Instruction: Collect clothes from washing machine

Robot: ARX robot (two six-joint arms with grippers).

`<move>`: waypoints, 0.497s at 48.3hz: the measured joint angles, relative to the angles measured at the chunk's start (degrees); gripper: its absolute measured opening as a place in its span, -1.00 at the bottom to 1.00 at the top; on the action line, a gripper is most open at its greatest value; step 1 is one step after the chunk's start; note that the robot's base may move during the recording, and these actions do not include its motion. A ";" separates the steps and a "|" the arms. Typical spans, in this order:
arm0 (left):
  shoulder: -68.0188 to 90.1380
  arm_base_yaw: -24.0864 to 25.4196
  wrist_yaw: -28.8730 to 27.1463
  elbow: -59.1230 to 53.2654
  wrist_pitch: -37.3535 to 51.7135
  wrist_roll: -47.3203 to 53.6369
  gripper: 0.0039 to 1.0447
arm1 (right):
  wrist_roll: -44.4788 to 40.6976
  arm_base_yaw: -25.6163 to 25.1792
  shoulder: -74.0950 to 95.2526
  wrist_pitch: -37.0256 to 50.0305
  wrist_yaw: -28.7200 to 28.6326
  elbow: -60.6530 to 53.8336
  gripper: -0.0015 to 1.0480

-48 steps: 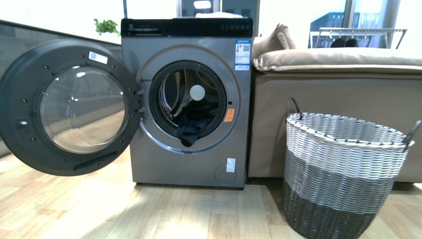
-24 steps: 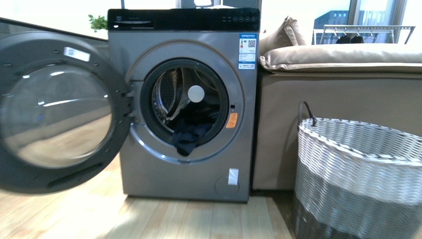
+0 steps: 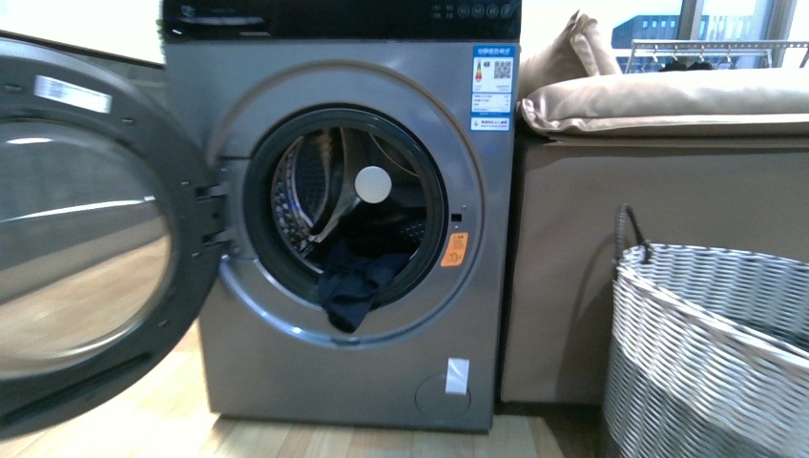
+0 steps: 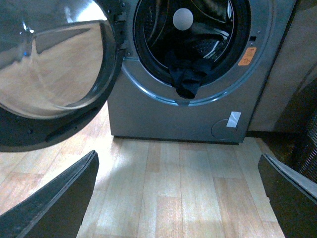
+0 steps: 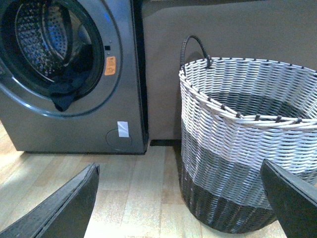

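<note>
The grey washing machine (image 3: 382, 363) stands ahead with its round door (image 3: 86, 229) swung open to the left. Dark navy clothes (image 3: 351, 286) lie in the steel drum and hang over the lower rim of its mouth. They also show in the left wrist view (image 4: 185, 79) and the right wrist view (image 5: 64, 89). Neither arm shows in the front view. My left gripper (image 4: 181, 198) is open and empty over the wooden floor, short of the machine. My right gripper (image 5: 181, 201) is open and empty, low before the basket.
A woven grey-and-white basket (image 3: 711, 353) stands on the floor at the right, also in the right wrist view (image 5: 247, 144). A beige sofa (image 3: 658, 191) sits behind it, against the machine's right side. The open door reaches out over the floor on the left.
The view has closed in on the washing machine: it looks larger, and the door and basket have slid toward the picture's edges. The clothes have not moved.
</note>
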 joint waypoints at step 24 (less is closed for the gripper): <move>0.00 0.02 0.00 0.00 0.04 0.02 0.88 | 0.00 -0.02 0.00 -0.02 0.17 0.00 0.85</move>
